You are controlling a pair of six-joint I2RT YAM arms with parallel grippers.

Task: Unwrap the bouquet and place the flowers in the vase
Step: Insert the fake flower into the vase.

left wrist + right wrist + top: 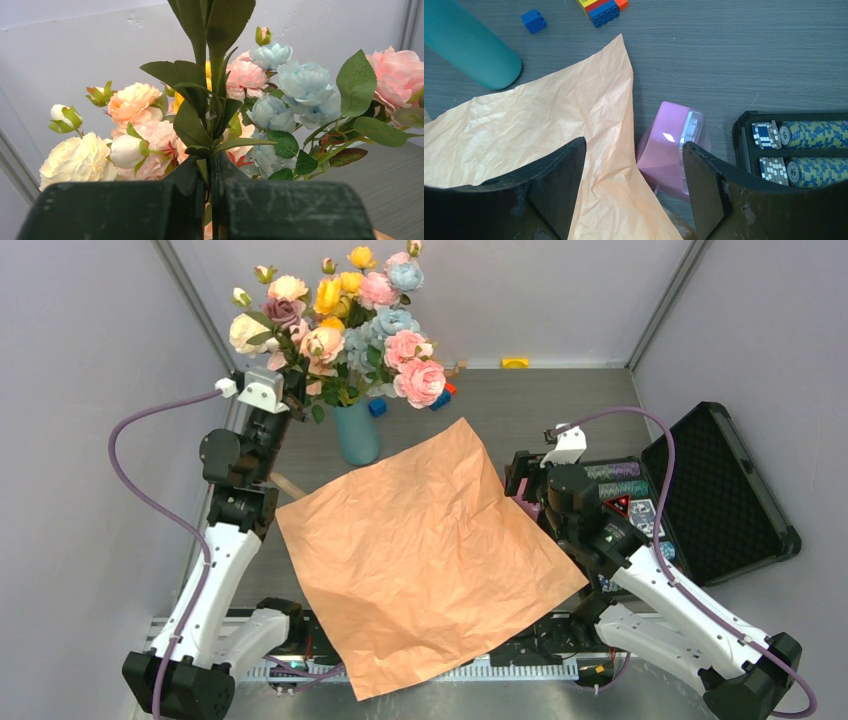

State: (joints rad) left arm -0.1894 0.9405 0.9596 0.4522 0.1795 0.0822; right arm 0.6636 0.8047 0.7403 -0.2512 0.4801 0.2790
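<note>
The flowers (340,320), pink, peach, yellow, cream and pale blue, stand bunched above the teal vase (357,432) at the back of the table. My left gripper (288,390) is at the bunch's left side, well above the vase mouth. In the left wrist view it (212,167) is shut on a green leafy stem (216,75), with the blooms (295,85) behind. The bouquet's tan-orange paper (420,550) lies spread flat, with no flowers on it. My right gripper (520,475) hovers open over the paper's right edge (614,125), holding nothing. The vase (469,50) shows at its upper left.
A pink box (669,150) lies just right of the paper, under the right gripper. A black case of poker chips (630,500) with its open lid (720,490) fills the right side. Small toy blocks (534,21) lie behind the vase. Grey walls enclose the table.
</note>
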